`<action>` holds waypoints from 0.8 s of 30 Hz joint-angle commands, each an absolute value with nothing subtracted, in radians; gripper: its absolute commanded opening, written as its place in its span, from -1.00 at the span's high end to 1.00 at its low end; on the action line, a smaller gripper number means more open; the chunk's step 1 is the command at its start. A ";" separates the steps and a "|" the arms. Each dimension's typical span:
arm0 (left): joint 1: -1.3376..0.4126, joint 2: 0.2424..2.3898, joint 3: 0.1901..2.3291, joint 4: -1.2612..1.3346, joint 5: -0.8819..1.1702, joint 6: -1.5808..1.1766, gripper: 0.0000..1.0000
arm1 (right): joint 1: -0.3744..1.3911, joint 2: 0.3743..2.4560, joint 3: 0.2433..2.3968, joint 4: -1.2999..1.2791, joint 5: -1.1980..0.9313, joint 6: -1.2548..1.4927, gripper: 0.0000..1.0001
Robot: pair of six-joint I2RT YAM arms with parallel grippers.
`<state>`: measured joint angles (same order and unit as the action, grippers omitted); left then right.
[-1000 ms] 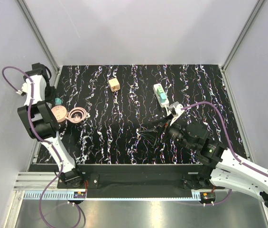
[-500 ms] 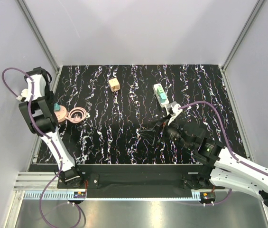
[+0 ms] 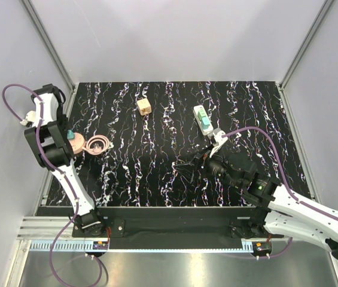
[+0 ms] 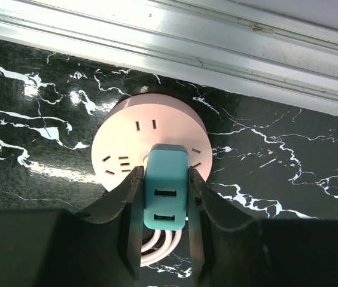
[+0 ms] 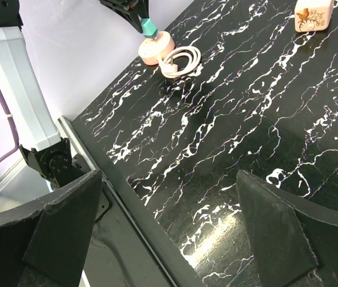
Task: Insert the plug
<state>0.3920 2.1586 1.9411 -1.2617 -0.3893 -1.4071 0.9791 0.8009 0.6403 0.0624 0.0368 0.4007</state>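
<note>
Green piece sits out on the marbled table (image 3: 157,173), atop the white power strip (image 3: 199,111) whose long axis runs away from us, just beyond our right gripper (image 5: 169,197): spread wide, empty, the nearer arm. Right wrist view misses it. Meanwhile our left gripper (image 4: 164,174) clamps the teal plug (image 4: 166,194) over the pink socket (image 4: 124,134).

My plug (image 3: 205,122) is a small teal plastic body, narrower than the pink round socket, held in my left gripper at that socket, at the left edge of the black marbled table (image 3: 157,155); whether its pins are seated I cannot tell
</note>
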 commanded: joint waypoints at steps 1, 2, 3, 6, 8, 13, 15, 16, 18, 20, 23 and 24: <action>0.396 2.197 1.963 -1.220 -0.373 -1.422 1.00 | 0.979 0.805 0.664 0.087 0.055 0.405 -0.99; 0.394 2.198 1.962 -1.220 -0.364 -1.433 1.00 | 0.979 0.805 0.664 0.086 0.052 0.405 -0.99; 0.393 2.198 1.960 -1.220 -0.361 -1.436 1.00 | 0.979 0.807 0.664 0.087 0.054 0.403 -0.99; 0.390 2.206 1.963 -1.216 -0.353 -1.442 1.00 | 0.979 0.807 0.664 0.086 0.052 0.403 -0.99; 0.387 2.209 1.954 -1.216 -0.347 -1.454 1.00 | 0.979 0.804 0.664 0.087 0.052 0.405 -1.00; 0.379 2.210 1.930 -1.216 -0.341 -1.470 1.00 | 0.979 0.804 0.663 0.087 0.054 0.405 -0.99; 0.374 2.214 1.931 -1.215 -0.336 -1.470 1.00 | 0.979 0.802 0.663 0.086 0.054 0.405 -0.99; 0.371 2.214 1.930 -1.215 -0.333 -1.471 1.00 | 0.979 0.802 0.663 0.087 0.054 0.405 -1.00; 0.370 2.212 1.925 -1.215 -0.330 -1.479 1.00 | 0.979 0.804 0.663 0.087 0.054 0.405 -0.99; 0.367 2.215 1.927 -1.216 -0.337 -1.480 1.00 | 0.979 0.802 0.663 0.087 0.052 0.406 -0.99; 0.365 2.223 1.927 -1.216 -0.356 -1.479 1.00 | 0.979 0.796 0.661 0.084 0.054 0.403 -1.00; 0.365 2.224 1.930 -1.216 -0.363 -1.477 1.00 | 0.979 0.793 0.661 0.083 0.058 0.405 -0.99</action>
